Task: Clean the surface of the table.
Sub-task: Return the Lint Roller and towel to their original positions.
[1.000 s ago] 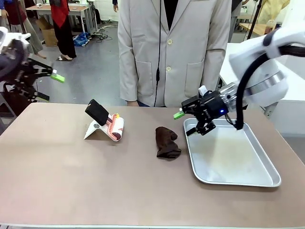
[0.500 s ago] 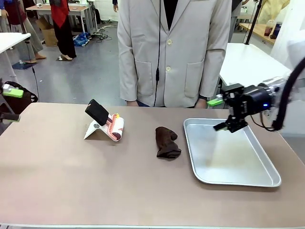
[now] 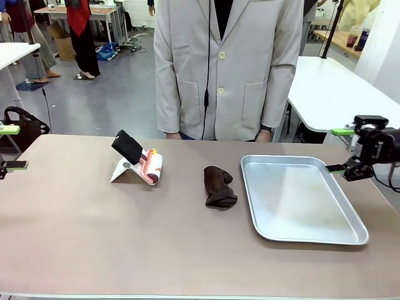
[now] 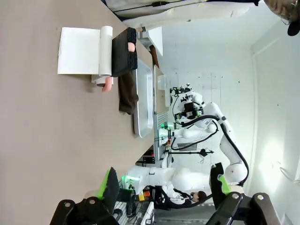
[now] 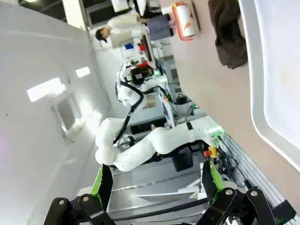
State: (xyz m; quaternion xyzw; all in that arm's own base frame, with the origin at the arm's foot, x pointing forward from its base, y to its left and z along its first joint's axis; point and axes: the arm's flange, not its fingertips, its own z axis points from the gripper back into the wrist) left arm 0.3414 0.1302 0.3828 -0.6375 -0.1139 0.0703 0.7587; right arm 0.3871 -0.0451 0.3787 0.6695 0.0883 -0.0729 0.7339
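Right gripper (image 3: pixel 337 150) out at the bench's right edge, green-tipped fingers (image 3: pixel 342 132) spread as wide as they go, nothing between them; same story in its own wrist view, right gripper (image 5: pixel 156 182) gaping, empty. Over on the far left, the left gripper (image 3: pixel 7 147) just peeks in at the edge, fingers (image 3: pixel 9 129) well apart and holding nothing, and the left wrist view backs that up, left gripper (image 4: pixel 165 183) wide and bare. Moving inward now: beside the right gripper lies the shiny metal tray (image 3: pixel 357 220), empty, on the right half of the bench (image 3: pixel 125 237). Just left of the tray, a crumpled dark brown cloth (image 3: pixel 219 186), near it but not touching. Further left, a small white stand (image 3: pixel 122 170) with a black block (image 3: pixel 127 145) leaning on it and a printed roll (image 3: pixel 152 167) alongside. A person in a pale jacket (image 3: pixel 228 62) stands at the far side. The bench itself is the job here: a broad, matte taupe top, stiff and heavy, not something to lift, only to wipe. My read is that the cloth is the thing to take hold of; it looks soft and light, likely to bunch, so pinch it at the raised fold on top
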